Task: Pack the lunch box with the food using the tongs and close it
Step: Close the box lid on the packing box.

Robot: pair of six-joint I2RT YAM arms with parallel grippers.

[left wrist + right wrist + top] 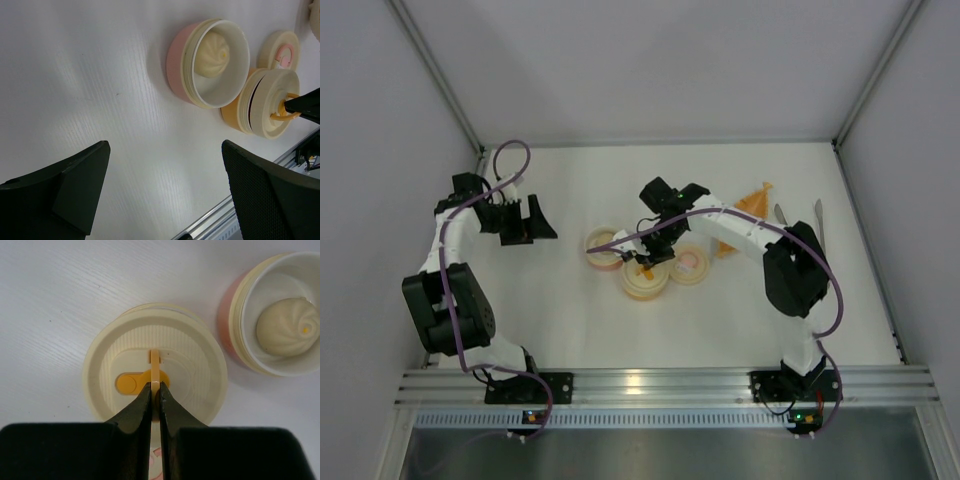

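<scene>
the yellow-lidded tub [645, 281] sits about the middle of the table [570, 330], and i place everything else from it. right over it the right gripper [155, 388] has its jaws pressed tight on the thin orange handle [155, 362] that stands up from the tub's cream lid [125, 340]. just beside the tub, on its far-left side, the pink tub [175, 62] stands open and upright with the pale bun [212, 50] lying inside. a loose lid [690, 266] with a pink handle lies flat just to the tub's right. well to the right of the tub, past the orange leaf dish [757, 197], the tongs [819, 225] lie on the table with no gripper on them. the right arm [790, 265] hides part of them, so i cannot tell whether their arms are spread or pressed together. well to the tub's left, the left gripper [532, 222] hangs with jaws wide apart, holding nothing.
</scene>
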